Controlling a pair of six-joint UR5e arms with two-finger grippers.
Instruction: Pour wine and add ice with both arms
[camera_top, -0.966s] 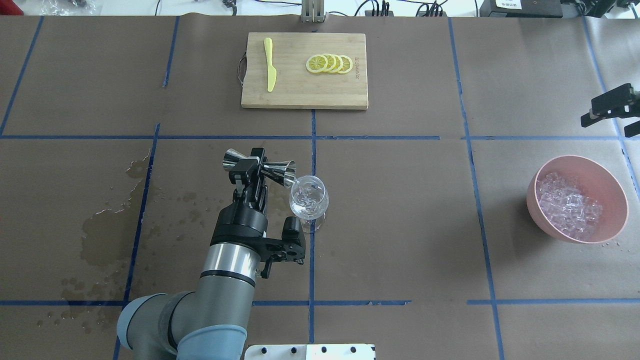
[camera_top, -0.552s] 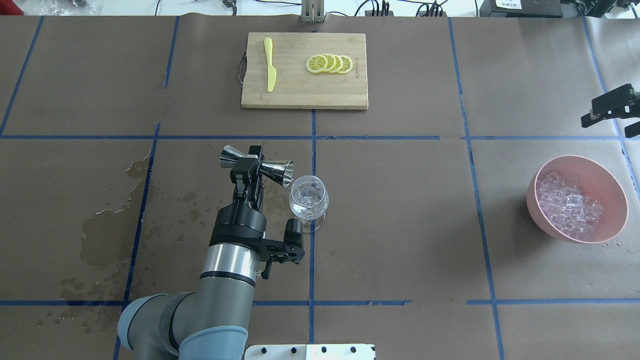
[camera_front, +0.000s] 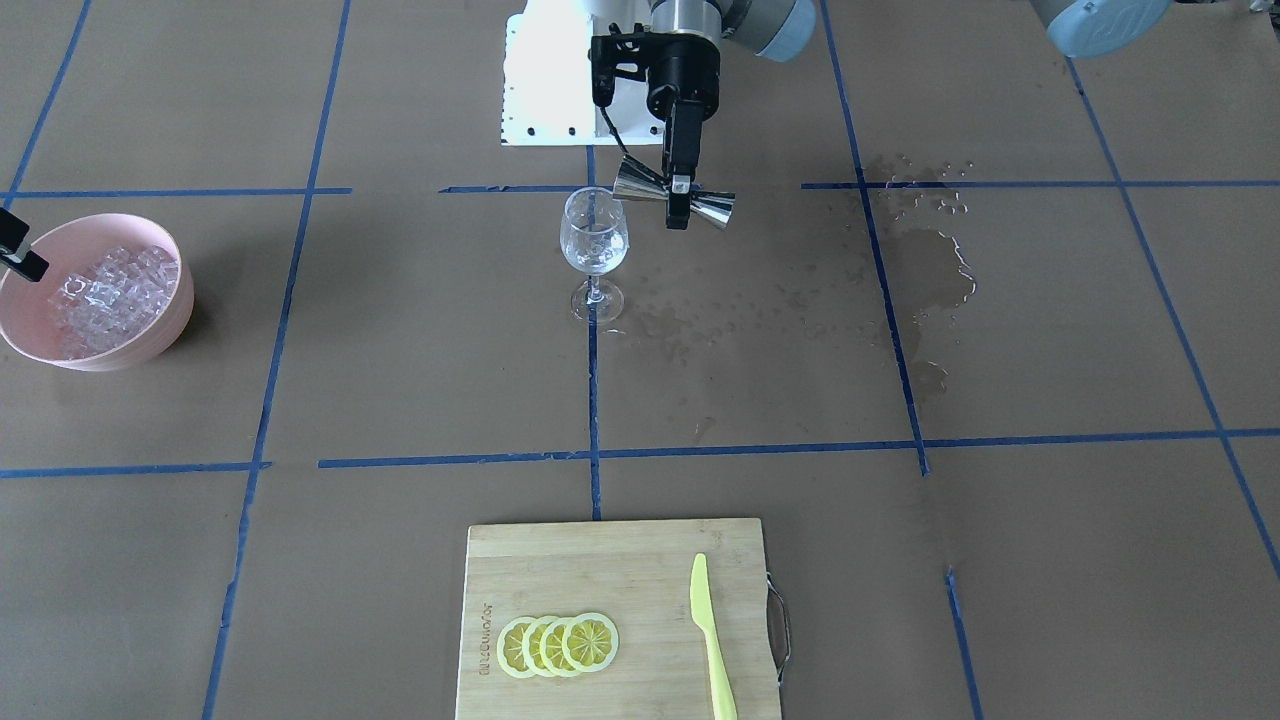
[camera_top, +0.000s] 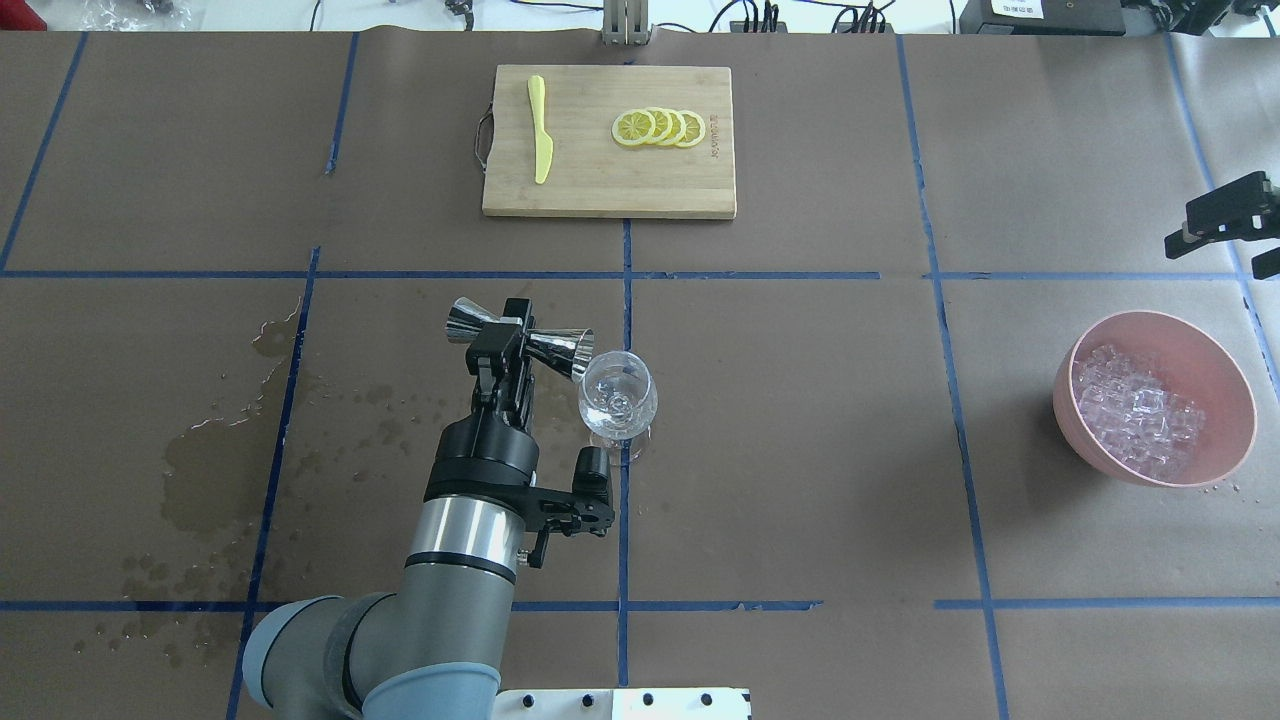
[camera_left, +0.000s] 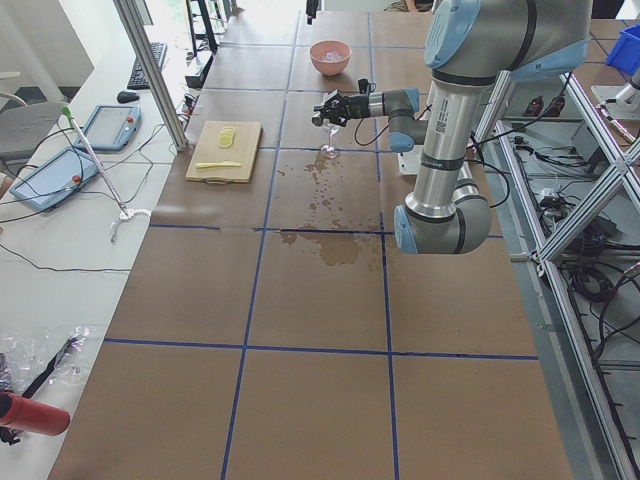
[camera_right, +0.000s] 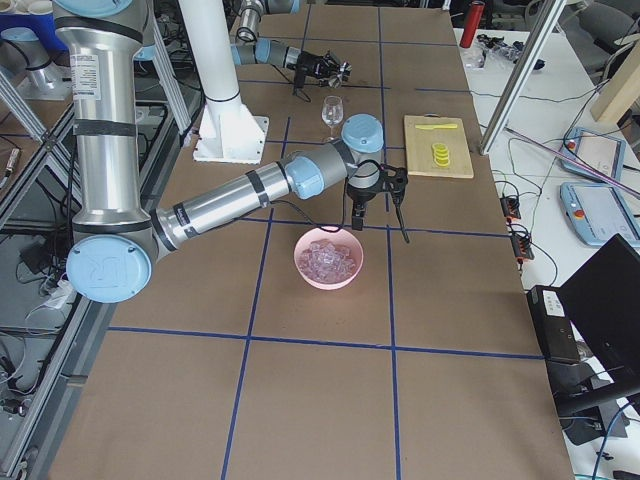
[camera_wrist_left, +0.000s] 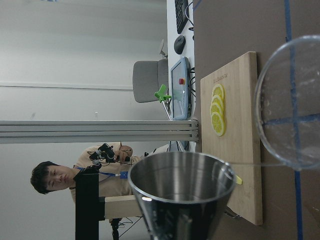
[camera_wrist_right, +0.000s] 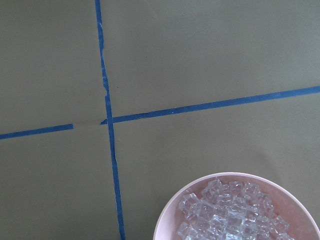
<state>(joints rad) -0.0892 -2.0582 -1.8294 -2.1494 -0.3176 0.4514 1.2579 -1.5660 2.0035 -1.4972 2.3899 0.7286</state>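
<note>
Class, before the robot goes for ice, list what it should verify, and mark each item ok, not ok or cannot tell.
1. Wine glass upright: ok.
2. Left gripper shut on jigger: ok.
3. Jigger withdrawn from the glass: not ok, its mouth is beside the rim.
4. Ice available in pink bowl: ok.
5. Right gripper open and empty: ok.
6. Right gripper centred over the bowl: not ok, the bowl lies at the corner of its wrist view.
</note>
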